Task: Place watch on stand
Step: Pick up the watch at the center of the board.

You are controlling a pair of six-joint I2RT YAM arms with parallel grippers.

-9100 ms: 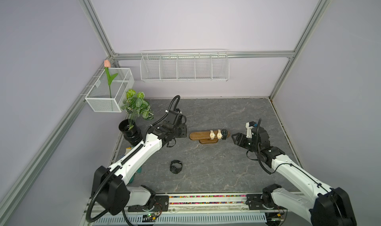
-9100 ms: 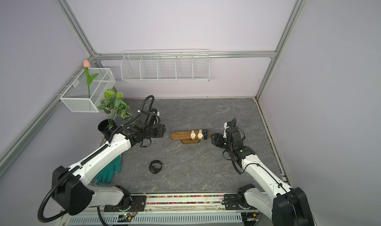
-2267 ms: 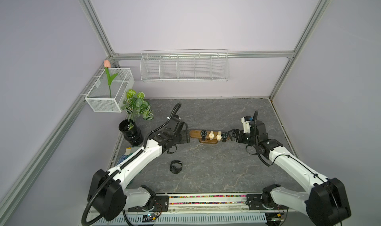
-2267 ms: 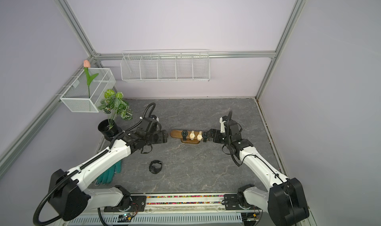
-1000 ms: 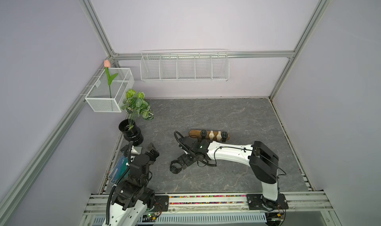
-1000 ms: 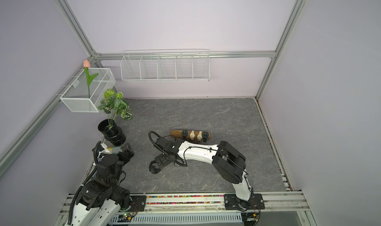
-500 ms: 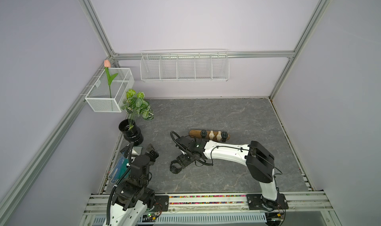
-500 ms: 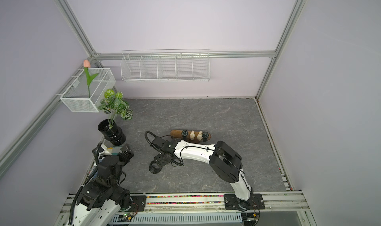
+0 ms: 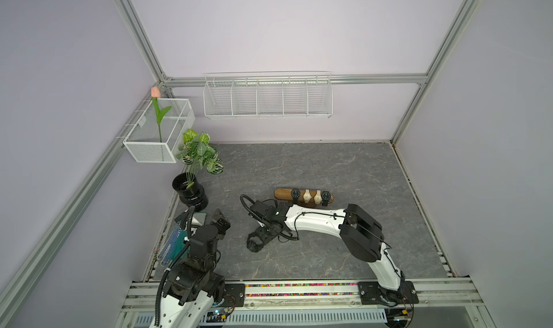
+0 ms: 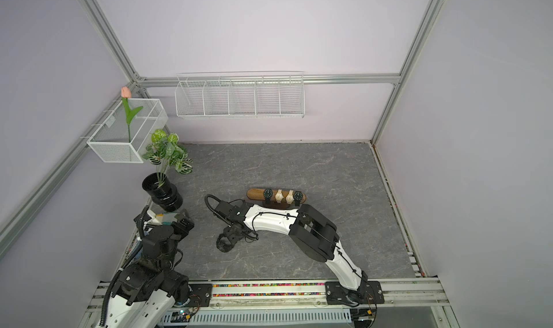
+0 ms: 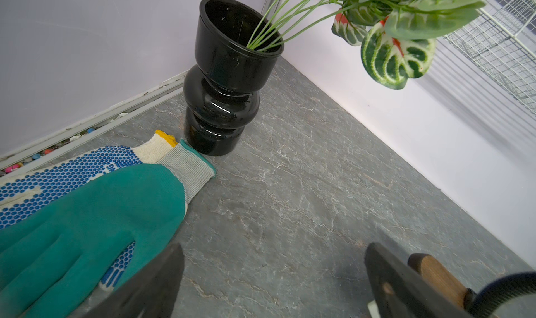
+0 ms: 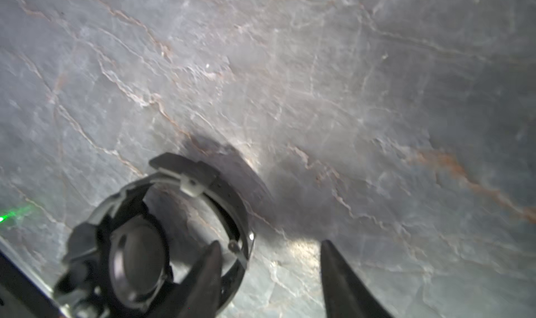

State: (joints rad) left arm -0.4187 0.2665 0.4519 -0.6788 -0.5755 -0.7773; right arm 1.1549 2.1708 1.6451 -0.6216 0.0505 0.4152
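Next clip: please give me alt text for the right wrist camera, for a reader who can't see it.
A black wristwatch with its strap fastened into a loop lies on the grey veined tabletop. The right gripper sits low beside it, its two dark fingers apart: one overlaps the strap's near edge, the other stands over bare tabletop.

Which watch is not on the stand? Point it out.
The black watch lying on the table at the right gripper; the other four watches sit in a row on the stand.
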